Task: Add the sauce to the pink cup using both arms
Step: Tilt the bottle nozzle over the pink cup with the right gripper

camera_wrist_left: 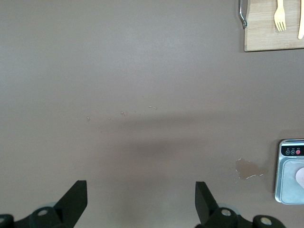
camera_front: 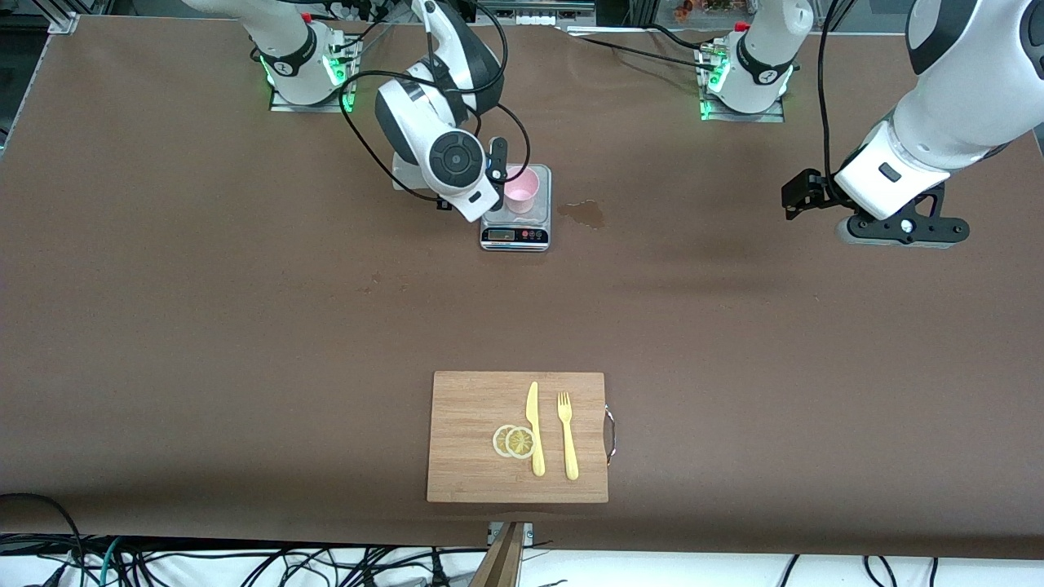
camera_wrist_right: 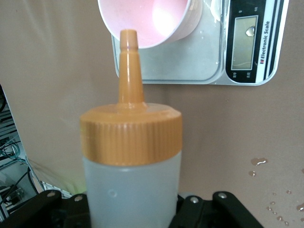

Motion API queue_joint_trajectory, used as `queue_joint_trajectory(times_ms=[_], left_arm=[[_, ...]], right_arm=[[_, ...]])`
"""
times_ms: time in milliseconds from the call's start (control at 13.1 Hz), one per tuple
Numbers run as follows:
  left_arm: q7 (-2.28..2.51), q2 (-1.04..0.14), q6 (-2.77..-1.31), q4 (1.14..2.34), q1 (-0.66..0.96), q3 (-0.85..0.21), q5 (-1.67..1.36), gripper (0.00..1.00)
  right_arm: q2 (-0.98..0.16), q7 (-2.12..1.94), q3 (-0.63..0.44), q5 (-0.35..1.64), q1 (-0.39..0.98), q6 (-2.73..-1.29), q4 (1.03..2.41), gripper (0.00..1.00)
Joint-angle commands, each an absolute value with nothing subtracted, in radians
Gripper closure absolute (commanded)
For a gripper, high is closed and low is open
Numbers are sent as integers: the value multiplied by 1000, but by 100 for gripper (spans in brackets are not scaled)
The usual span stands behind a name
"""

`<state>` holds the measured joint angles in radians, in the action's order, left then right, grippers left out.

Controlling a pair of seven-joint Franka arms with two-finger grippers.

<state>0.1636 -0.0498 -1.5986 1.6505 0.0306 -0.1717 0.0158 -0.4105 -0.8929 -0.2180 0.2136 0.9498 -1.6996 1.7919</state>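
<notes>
The pink cup (camera_front: 522,189) stands on a small kitchen scale (camera_front: 515,235) near the right arm's base. My right gripper (camera_front: 497,165) hangs beside the cup, shut on the sauce bottle (camera_wrist_right: 130,156). The bottle is whitish with an orange cap, and its nozzle tip points at the rim of the pink cup (camera_wrist_right: 156,19). In the front view the arm's hand hides part of the bottle. My left gripper (camera_front: 803,196) waits over bare table toward the left arm's end. Its fingers (camera_wrist_left: 76,197) stand wide open with nothing between them.
A wet stain (camera_front: 586,214) lies on the brown table beside the scale, and droplets (camera_wrist_right: 259,161) show near it. A wooden cutting board (camera_front: 473,473) sits near the front edge with a yellow knife (camera_front: 534,428), a fork (camera_front: 567,436) and lemon slices (camera_front: 514,441).
</notes>
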Motion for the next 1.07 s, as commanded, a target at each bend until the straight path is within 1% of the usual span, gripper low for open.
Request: queue_joint_trajectory(times_ms=[0, 306, 766, 996], left_arm=[[150, -35, -1588, 1657, 26, -172, -3, 0], [150, -35, -1588, 1657, 28, -172, -3, 0], [149, -35, -1588, 1657, 26, -172, -3, 0], [149, -35, -1588, 1657, 28, -172, -3, 0]], right_arm=[[-382, -850, -209, 175, 957, -1703, 1812, 86], [-390, -795, -193, 121, 968, -1703, 1802, 86], [-422, -709, -170, 115, 969, -1695, 1753, 87], [-433, -660, -156, 60, 986, -1686, 1733, 87]])
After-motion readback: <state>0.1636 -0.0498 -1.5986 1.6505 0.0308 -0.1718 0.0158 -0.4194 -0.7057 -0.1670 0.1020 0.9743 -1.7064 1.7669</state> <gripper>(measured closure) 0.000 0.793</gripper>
